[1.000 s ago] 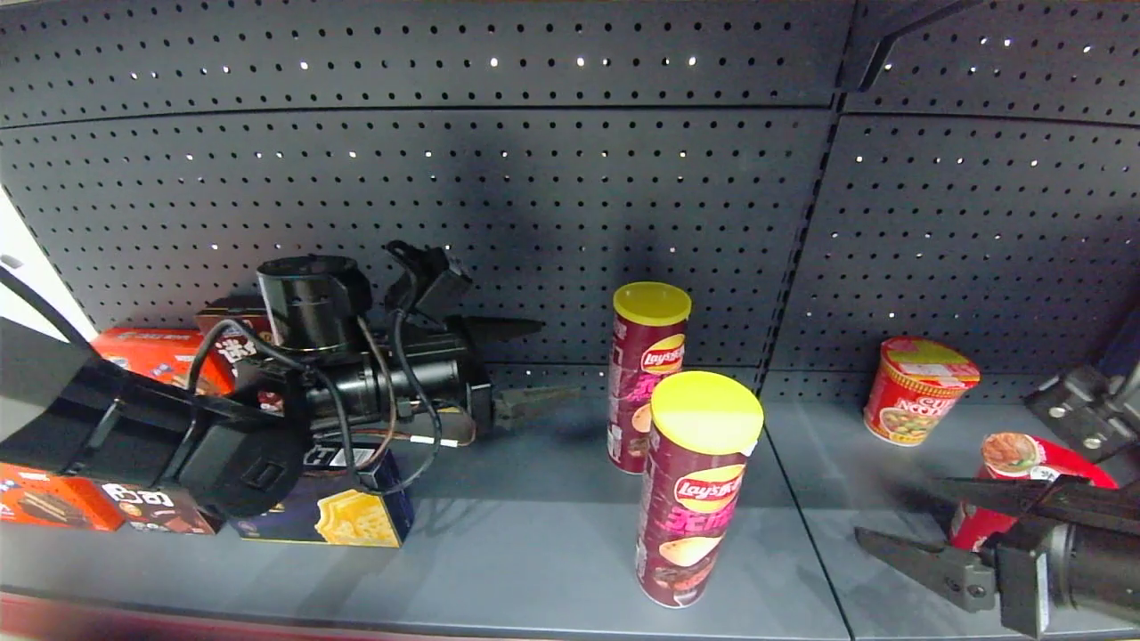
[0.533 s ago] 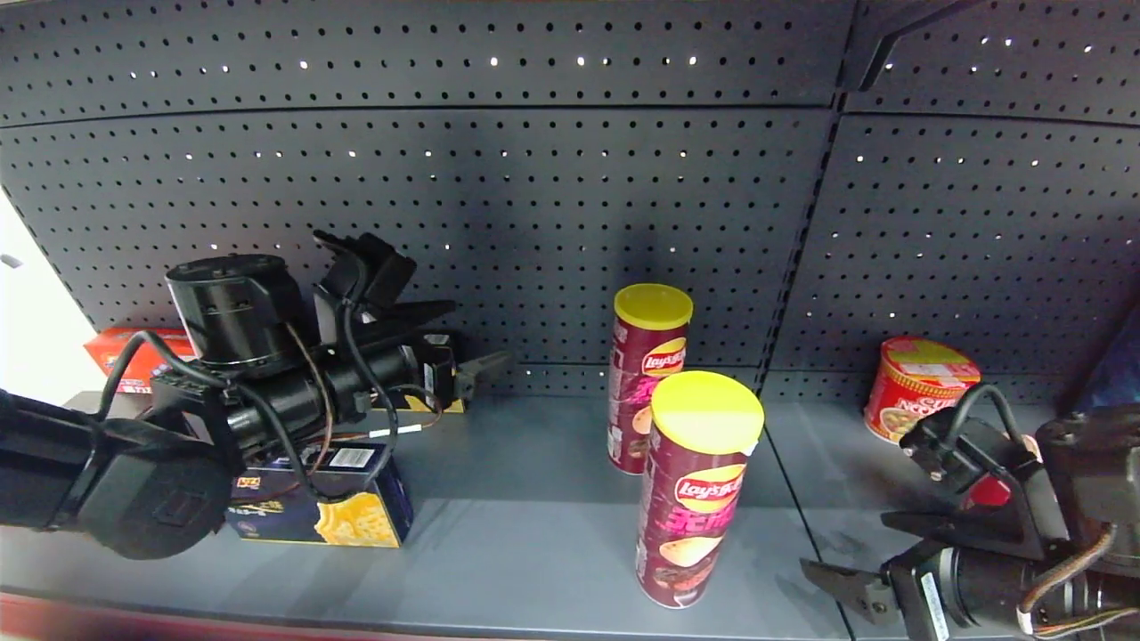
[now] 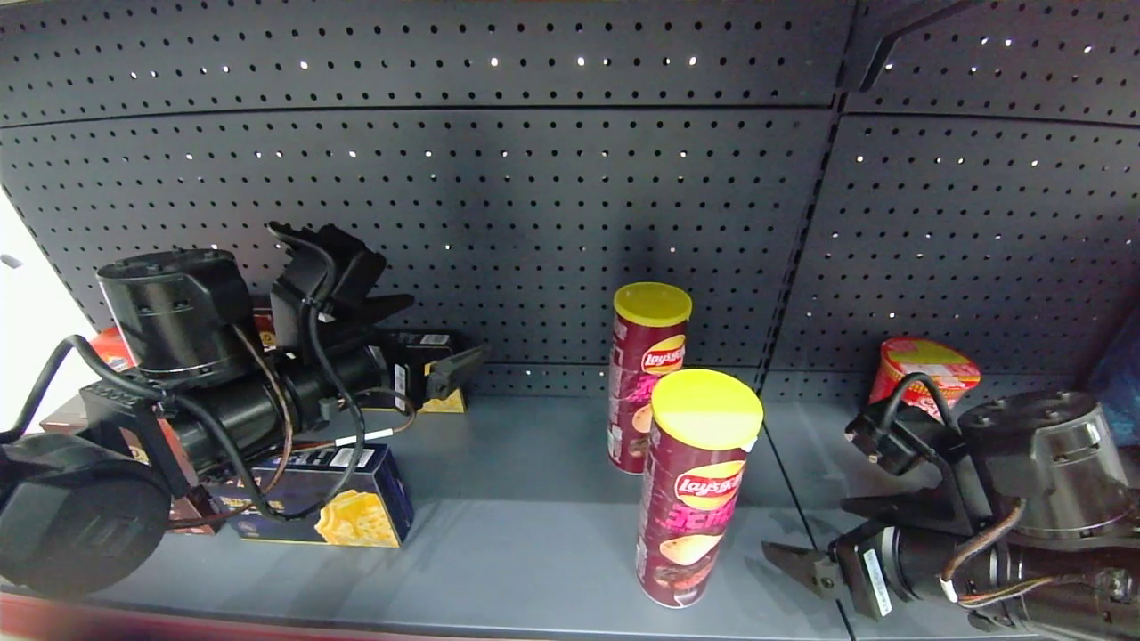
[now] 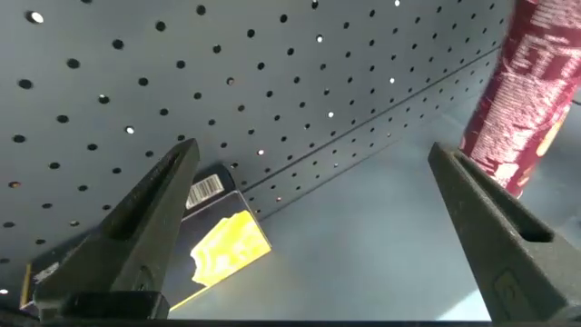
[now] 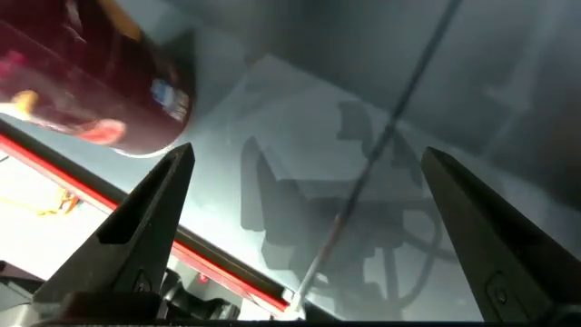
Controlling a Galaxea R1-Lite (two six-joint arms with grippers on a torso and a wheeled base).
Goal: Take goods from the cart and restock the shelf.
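Note:
Two maroon chip cans with yellow lids stand upright mid-shelf, one in front [image 3: 699,490] and one behind [image 3: 648,374]. My left gripper [image 3: 427,336] hangs open and empty over the shelf's left part, well left of the cans, in front of a dark box with a yellow picture [image 3: 438,401]. Its wrist view shows the open gripper [image 4: 313,153], that box [image 4: 222,241] and a can [image 4: 531,100]. My right gripper [image 3: 815,534] is low at the shelf's front right, open and empty, just right of the front can. Its wrist view shows the open gripper [image 5: 309,156] and the can's base [image 5: 100,91].
A blue cracker box [image 3: 347,507] lies at the front left under my left arm. A red noodle cup [image 3: 922,369] stands at the back right, partly behind my right arm. The grey shelf [image 3: 534,534] has free room between the boxes and the cans. A pegboard wall closes the back.
My left arm pulled back to the left and rose a little, gripper still open. My right arm moved left along the shelf front toward the front can, now covering the nearer red cup.

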